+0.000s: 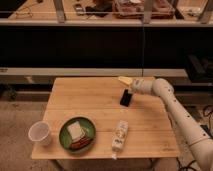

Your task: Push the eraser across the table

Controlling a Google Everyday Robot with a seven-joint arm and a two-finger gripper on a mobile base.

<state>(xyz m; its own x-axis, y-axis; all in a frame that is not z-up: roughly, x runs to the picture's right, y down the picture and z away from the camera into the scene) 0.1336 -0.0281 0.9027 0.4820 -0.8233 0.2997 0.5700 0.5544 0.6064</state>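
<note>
The eraser (125,97) is a small flat black block lying on the light tan plank table (95,100), right of centre toward the far edge. My white arm reaches in from the right, and the gripper (131,90) is held well above the table, not touching the eraser. The yellow piece (125,80) is a finger of the gripper.
A green plate (77,134) with a sandwich sits at the front left, a white cup (40,132) beside it at the left edge. A white oblong packet (119,135) lies near the front edge, in front of the eraser. Dark shelving stands behind the table.
</note>
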